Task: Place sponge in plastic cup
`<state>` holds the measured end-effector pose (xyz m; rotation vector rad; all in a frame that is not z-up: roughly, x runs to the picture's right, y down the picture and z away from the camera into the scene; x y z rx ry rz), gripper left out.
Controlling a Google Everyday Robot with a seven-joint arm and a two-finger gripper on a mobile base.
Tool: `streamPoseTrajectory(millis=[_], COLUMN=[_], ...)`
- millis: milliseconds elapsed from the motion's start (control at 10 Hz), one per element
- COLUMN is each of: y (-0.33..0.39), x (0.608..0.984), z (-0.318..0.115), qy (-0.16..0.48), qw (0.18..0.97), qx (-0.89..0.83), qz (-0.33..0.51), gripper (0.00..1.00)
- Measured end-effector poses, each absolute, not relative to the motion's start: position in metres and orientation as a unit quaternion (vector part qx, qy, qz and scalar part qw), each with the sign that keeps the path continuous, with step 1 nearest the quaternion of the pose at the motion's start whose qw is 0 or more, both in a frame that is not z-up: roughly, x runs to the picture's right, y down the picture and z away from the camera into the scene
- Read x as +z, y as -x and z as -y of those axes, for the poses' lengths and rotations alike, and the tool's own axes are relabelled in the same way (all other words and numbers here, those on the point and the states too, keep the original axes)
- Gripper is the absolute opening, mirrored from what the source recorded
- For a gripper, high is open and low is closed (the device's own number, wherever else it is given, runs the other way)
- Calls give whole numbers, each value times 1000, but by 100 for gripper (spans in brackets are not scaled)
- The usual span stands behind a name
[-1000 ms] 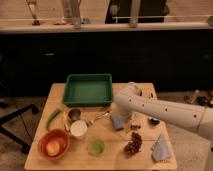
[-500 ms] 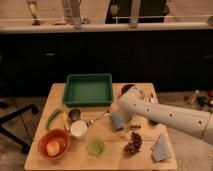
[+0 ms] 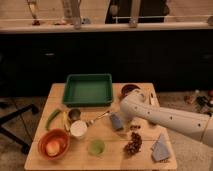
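The sponge (image 3: 116, 121), a small flat blue-grey pad, lies on the wooden table (image 3: 115, 159) near its middle. My gripper (image 3: 122, 115) is at the end of the white arm (image 3: 160, 116) that reaches in from the right. It hangs just above and right of the sponge, and the arm's rounded end hides most of it. A pale green plastic cup (image 3: 96, 146) stands upright near the front edge, to the front left of the sponge. A white cup (image 3: 78, 129) stands left of the sponge.
A green tray (image 3: 89, 89) sits at the back. A metal can (image 3: 74, 114), a spoon (image 3: 100, 117), a green vegetable (image 3: 52, 119) and an orange bowl (image 3: 53, 143) with fruit are at the left. Grapes (image 3: 133, 144), a grey-blue cloth (image 3: 160, 148) and a dark bowl (image 3: 129, 90) are at the right.
The arm's end has shifted slightly to the right over the sponge. The sponge stays on the table in about the same place.
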<state>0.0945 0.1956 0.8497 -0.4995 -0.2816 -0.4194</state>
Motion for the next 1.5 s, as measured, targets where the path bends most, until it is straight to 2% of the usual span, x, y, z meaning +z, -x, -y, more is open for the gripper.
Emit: streamPoseTrajectory(millis=[100,200,500,600,900,1000,1500], y=[-96,-98,-104,-108,-111,-113,-118], x=[852,855,859,861,862,860,861], z=[-196,-197,-199,-201,-203,-203,-207], qy=[241,237,230,229,230,231,233], qw=[939,941,943,943,943,943,941], qx=[-201,-196,-188,-183,-179,-180,-181], qz=[140,142,152,157,160,159,165], gripper=[78,70,41,28,4,0,0])
